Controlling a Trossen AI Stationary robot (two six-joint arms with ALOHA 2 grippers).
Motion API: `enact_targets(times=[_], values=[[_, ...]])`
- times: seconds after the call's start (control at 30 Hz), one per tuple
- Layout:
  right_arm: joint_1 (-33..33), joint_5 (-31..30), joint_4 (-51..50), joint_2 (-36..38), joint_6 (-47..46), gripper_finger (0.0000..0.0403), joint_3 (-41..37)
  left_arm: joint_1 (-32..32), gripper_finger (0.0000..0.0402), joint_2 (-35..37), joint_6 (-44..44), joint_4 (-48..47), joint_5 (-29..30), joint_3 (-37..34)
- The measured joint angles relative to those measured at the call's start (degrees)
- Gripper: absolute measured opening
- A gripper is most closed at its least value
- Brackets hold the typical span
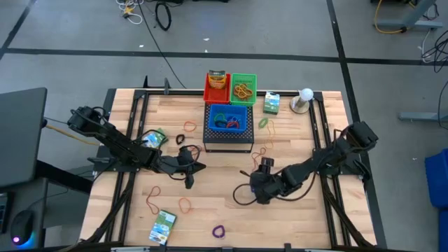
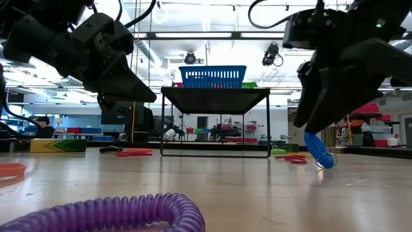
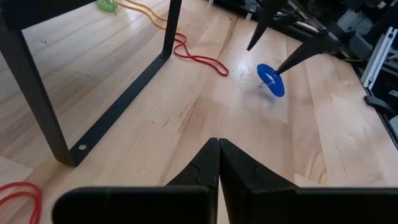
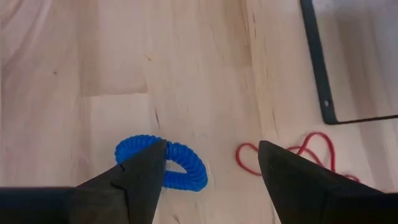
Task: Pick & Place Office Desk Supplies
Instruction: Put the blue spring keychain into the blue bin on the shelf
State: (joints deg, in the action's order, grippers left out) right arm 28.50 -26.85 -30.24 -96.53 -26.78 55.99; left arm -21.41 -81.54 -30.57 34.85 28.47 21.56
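A small thick blue loop (image 4: 186,169) stands tilted on the wooden table, right of the black stand (image 1: 227,136). My right gripper (image 4: 211,144) hovers over it, open, slanting down, with one finger at the loop and the other apart over bare wood. My left gripper (image 3: 217,143) is shut and holds nothing; it hangs above the table left of centre (image 1: 199,168), pointing toward the blue loop (image 3: 271,81). A purple loop (image 1: 219,230) lies near the front edge. Thin red rubber bands (image 4: 292,155) lie on the table beside the stand's foot. My right gripper touches the blue loop with one finger only, at the loop's upper rim (image 4: 163,149). The finger (image 2: 309,122) comes from above, slanting down. Whether its tip is hooked through the loop I cannot tell. The loop leans, and its lower end (image 2: 325,161) is at the table.
The black stand carries a blue basket (image 1: 229,119); red and green bins (image 1: 231,87) stand behind it. Green-white boxes lie at the front left (image 1: 162,225), at the left (image 1: 154,138) and far right (image 1: 271,103), near a white ball (image 1: 306,94). Loose rubber bands (image 1: 185,205) dot the table.
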Motion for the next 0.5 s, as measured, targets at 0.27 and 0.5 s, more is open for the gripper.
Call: enact_targets(times=[0.27,0.5], values=[[0.18,-5.16,-0.32,3.00,-0.29,0.0263,4.64,0.00,0.0010,0.00,0.15,-0.22,0.00,0.00],[-4.99,-6.20,-0.42,4.37,6.64,0.0263,15.09,0.00,0.0010,0.00,0.15,-0.52,0.00,0.00]])
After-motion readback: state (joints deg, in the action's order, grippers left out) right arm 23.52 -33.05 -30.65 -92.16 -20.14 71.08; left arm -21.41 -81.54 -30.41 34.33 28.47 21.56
